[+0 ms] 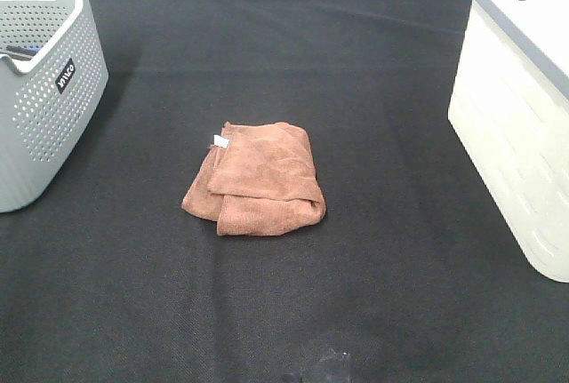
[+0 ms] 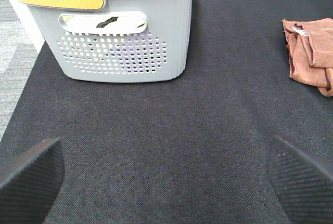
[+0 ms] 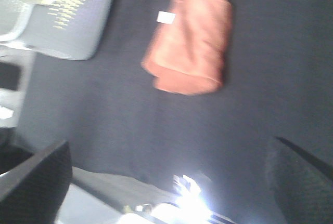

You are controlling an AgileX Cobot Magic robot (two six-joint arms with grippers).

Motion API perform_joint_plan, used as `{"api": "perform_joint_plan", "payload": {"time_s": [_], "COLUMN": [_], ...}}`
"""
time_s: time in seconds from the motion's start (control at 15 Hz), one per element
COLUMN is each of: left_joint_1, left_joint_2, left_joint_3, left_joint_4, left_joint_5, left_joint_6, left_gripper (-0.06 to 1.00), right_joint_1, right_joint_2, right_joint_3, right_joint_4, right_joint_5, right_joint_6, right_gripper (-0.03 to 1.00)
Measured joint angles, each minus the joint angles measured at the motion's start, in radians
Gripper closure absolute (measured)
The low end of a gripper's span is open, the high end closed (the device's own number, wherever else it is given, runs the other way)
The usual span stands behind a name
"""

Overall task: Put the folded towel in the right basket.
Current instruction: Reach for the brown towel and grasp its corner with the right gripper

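The folded towel (image 1: 256, 180) lay on the black mat (image 1: 356, 45) near the middle, well apart from both baskets, its white tag (image 1: 220, 140) on the side toward the grey perforated basket (image 1: 44, 90). The cream right basket (image 1: 520, 125) stood at the mat's opposite edge.

The left gripper (image 2: 166, 182) was held low over the mat, pointed toward the grey basket's holed wall, with the towel off to one side of its view. Its jaws stood wide apart with only bare mat between the two dark fingertips (image 2: 28, 177).

The right gripper (image 3: 169, 182) looked down on the towel from higher up. Its view was blurred, but the fingers (image 3: 36, 177) showed at either edge, spread open and gripping nothing, with the towel lying clear of them.
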Motion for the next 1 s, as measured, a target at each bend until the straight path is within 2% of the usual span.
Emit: {"api": "perform_joint_plan", "payload": {"time_s": [0.13, 0.33, 0.47, 0.6, 0.87, 1.0], "left_joint_1": [0.0, 0.0, 0.0, 0.0, 0.0, 0.0], "left_joint_2": [0.0, 0.0, 0.0, 0.0, 0.0, 0.0], "left_joint_3": [0.0, 0.0, 0.0, 0.0, 0.0, 0.0], "left_joint_4": [0.0, 0.0, 0.0, 0.0, 0.0, 0.0], "left_joint_5": [0.0, 0.0, 0.0, 0.0, 0.0, 0.0], "left_joint_6": [0.0, 0.0, 0.0, 0.0, 0.0, 0.0], "left_gripper": [-0.04, -0.04, -0.04, -0.04, -0.04, -0.04], "right_joint_1": [0.161, 0.307, 0.316, 0.316, 0.316, 0.316], "right_joint_2": [0.199, 0.521, 0.625, 0.787, 0.927, 1.009], "right_joint_3": [-0.062, -0.14, -0.16, -0.18, -0.209, -0.245], "right_joint_4": [-0.017, -0.034, -0.024, 0.04, 0.127, 0.102], "right_joint_5": [-0.125, -0.221, -0.249, -0.303, -0.358, -0.399], "right_joint_6": [-0.001, 0.019, 0.011, -0.045, -0.126, -0.138], "right_gripper": [0.02, 0.02, 0.02, 0.02, 0.02, 0.02]}}
